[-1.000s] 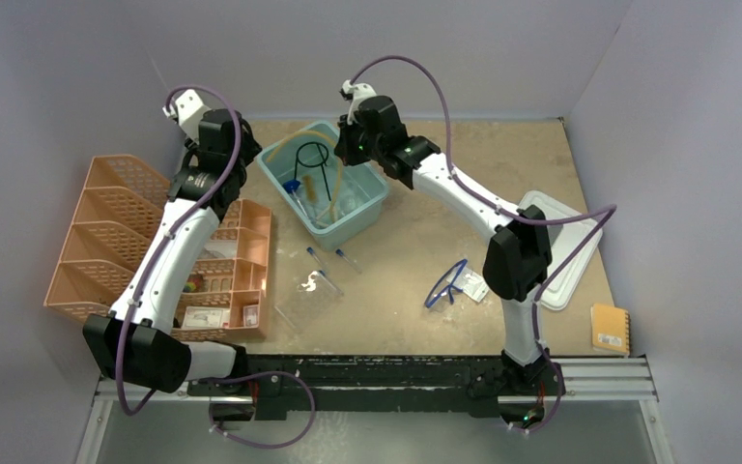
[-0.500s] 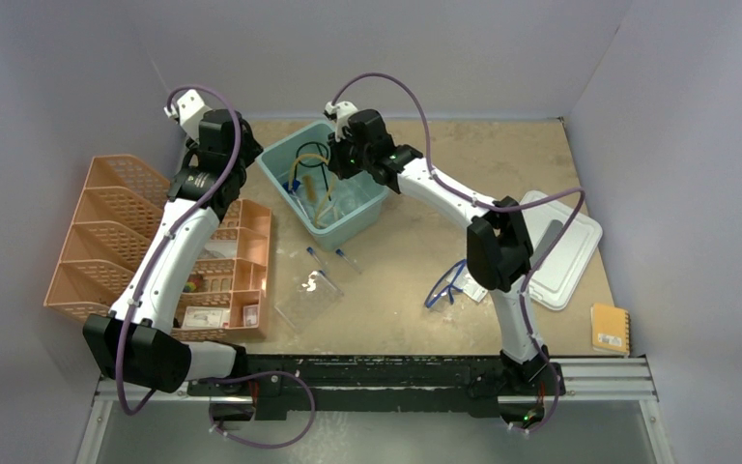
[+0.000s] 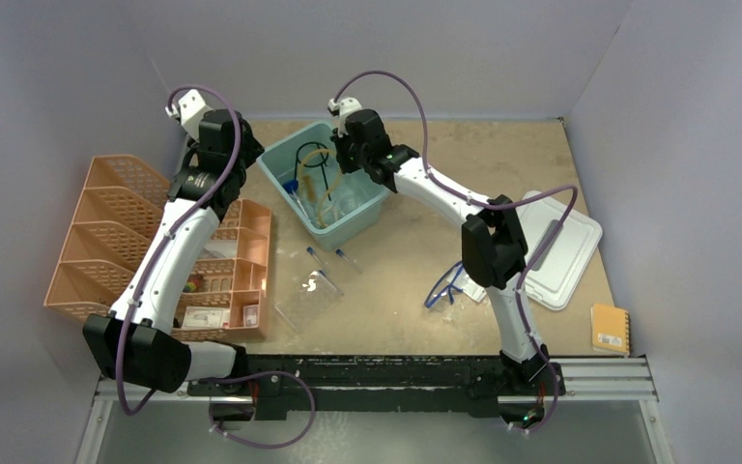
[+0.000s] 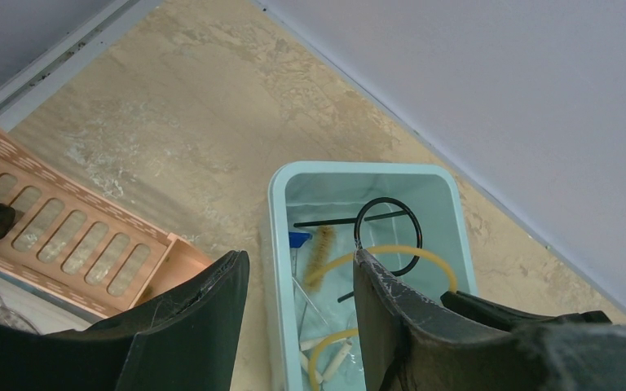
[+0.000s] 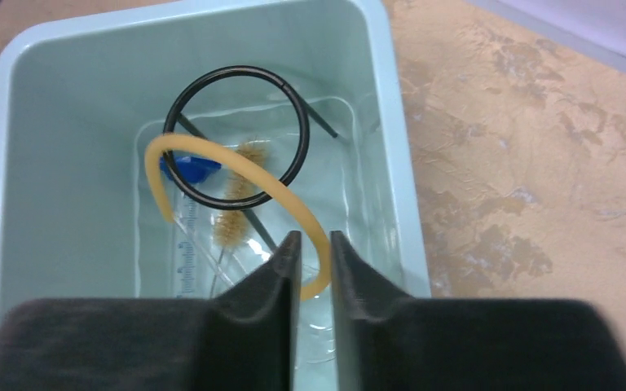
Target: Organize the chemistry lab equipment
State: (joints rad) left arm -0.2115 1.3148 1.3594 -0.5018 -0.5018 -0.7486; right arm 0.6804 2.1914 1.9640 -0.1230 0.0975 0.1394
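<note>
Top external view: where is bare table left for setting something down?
Bare: far right corner, between teal bin and grey lid; near centre, between clear rack and safety glasses. Crowded: left side, by the orange organizer.

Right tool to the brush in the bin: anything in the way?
Yes. The yellow tubing arcs across the brush, and the black wire ring stands over its upper end. The tubing also runs into the gap of the right tool.

Soft, even light, faint shadows; the right tool [image 5: 315,241] looms slightly blurred close up.
</note>
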